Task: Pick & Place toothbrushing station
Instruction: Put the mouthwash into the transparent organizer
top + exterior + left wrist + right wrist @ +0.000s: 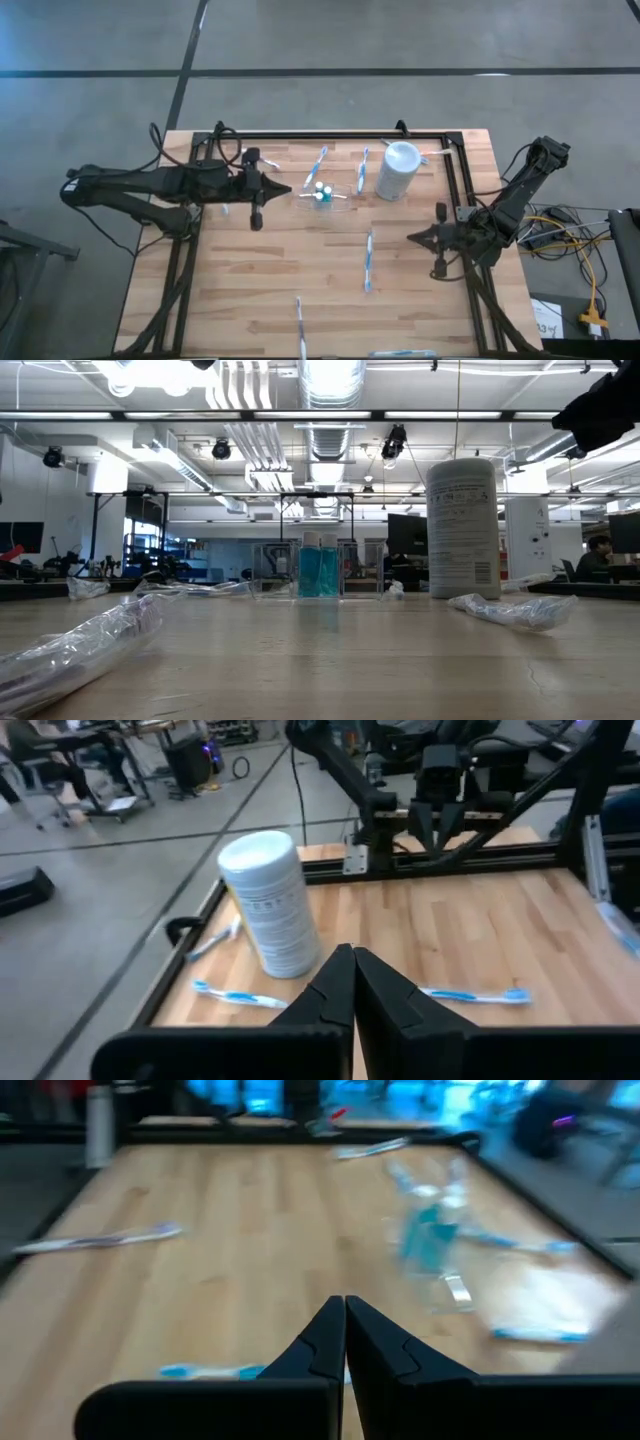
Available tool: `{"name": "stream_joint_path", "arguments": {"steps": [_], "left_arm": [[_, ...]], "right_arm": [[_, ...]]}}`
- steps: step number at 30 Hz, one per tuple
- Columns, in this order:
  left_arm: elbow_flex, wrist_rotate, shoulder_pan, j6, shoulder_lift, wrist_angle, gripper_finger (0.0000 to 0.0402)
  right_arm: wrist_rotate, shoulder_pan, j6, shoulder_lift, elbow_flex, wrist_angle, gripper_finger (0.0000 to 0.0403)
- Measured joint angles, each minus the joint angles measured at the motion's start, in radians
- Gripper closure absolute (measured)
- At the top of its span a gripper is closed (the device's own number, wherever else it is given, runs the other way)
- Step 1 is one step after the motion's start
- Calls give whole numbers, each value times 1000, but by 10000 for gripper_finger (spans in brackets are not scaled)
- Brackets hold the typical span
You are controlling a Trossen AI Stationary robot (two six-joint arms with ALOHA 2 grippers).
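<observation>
Two grippers are in front of you, and both have their fingers pressed together on nothing. Your left gripper hovers over the worktop at the left, its closed tip pointing toward the small clear holder, which sits near the far middle of the boards with two teal white-capped tubes standing upright inside it. Your right gripper waits at the right edge, well apart from everything, its tip aimed back across the wood. Just beside the holder, to its right, stands the tall white cup, upright near the far rail. You can see toothbrushes scattered flat on the boards: one lies just behind the holder, another lies between the holder and the cup, a third lies alone in the middle right, and a fourth lies near the front edge. From table height you see clear wrapping lying in the left foreground and another crumpled piece to the right of the cup.
</observation>
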Motion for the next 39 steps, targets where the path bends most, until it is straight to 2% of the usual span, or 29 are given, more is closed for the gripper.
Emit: {"name": "stream_joint_path", "arguments": {"steps": [5,12,16,18,22,26,31,34,39], "left_arm": [[0,39,4,-42,95,46,399],[31,107,24,-22,229,51,399],[54,174,111,35,238,16,399],[63,239,187,49,228,35,399],[68,480,364,48,199,127,399],[69,559,500,72,201,157,399],[75,566,640,112,202,235,399],[75,617,689,149,208,266,399],[103,681,744,212,240,253,399]], "right_arm": [[-156,0,-100,11,1,143,394],[-154,0,3,11,28,165,394],[-179,0,77,10,28,104,394],[-200,0,79,10,28,103,394],[-208,0,53,10,52,106,394],[-174,0,-29,9,76,104,394],[-19,-1,-144,9,135,106,394],[36,-2,-154,9,187,106,394],[44,-6,-172,10,262,106,394]]}}
